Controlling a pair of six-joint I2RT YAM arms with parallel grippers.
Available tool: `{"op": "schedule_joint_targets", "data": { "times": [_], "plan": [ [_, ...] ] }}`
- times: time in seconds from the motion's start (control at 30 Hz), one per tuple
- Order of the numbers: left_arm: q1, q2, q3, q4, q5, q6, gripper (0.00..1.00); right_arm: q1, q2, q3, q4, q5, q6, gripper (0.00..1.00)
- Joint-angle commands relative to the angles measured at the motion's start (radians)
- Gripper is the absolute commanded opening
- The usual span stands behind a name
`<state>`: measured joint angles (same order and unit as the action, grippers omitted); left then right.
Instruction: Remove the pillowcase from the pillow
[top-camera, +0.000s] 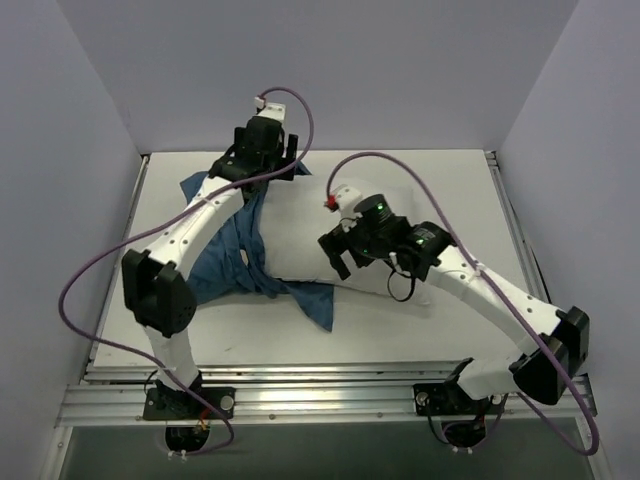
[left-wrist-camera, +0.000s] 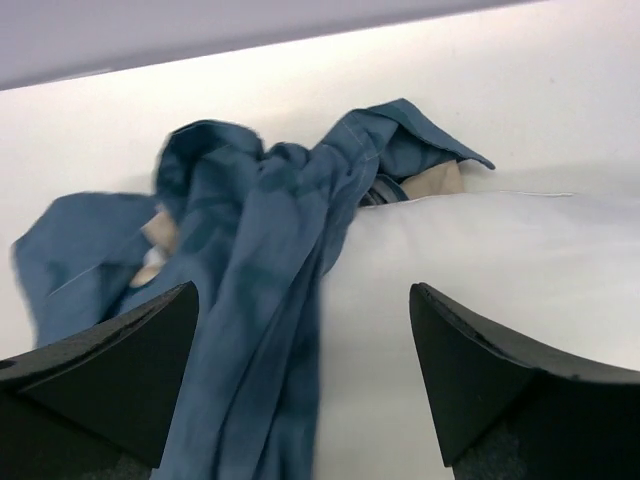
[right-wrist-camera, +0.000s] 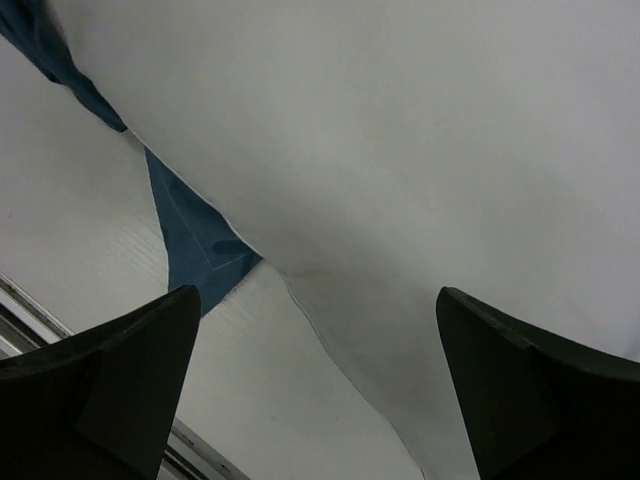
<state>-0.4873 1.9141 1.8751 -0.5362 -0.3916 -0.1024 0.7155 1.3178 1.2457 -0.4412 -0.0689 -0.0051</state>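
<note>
Shows the pillowcase (top-camera: 222, 255) bunched at the left end of the pillow (top-camera: 300, 235), both lying on the bench (top-camera: 400, 330). Holds the left pincer (left-wrist-camera: 300, 300) spread apart over the crumpled blue cloth, clamping nothing. Holds the right pincer (right-wrist-camera: 315, 300) spread apart over bare white pillow. Cannot read any print on the cloth.

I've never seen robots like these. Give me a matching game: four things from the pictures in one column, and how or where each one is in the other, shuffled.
1. soft dark-blue fabric pillowcase
2. plump white rectangular pillow
3. left hand
4. right hand

A. open, above bare white cushion
B. bunched up at one end
C. open, above crumpled blue cloth
D. mostly uncovered, lying flat

Pairs: 1-B, 2-D, 3-C, 4-A
</note>
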Motion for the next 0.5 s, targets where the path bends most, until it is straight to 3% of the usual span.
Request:
{"op": "schedule_joint_targets", "data": {
  "times": [0.0, 0.23, 0.47],
  "plan": [
    [0.009, -0.223, -0.039, -0.036, -0.096, -0.118, 0.94, 0.140, 0.081, 0.038, 0.085, 0.188, -0.149, 1.00],
    [0.116, -0.489, -0.292, -0.205, -0.087, -0.241, 0.94, 0.324, 0.221, 0.061, 0.160, 0.371, -0.297, 1.00],
    [0.228, -0.717, -0.557, -0.245, -0.021, -0.298, 0.94, 0.363, 0.360, 0.050, 0.249, 0.463, -0.397, 1.00]
  ]
}}
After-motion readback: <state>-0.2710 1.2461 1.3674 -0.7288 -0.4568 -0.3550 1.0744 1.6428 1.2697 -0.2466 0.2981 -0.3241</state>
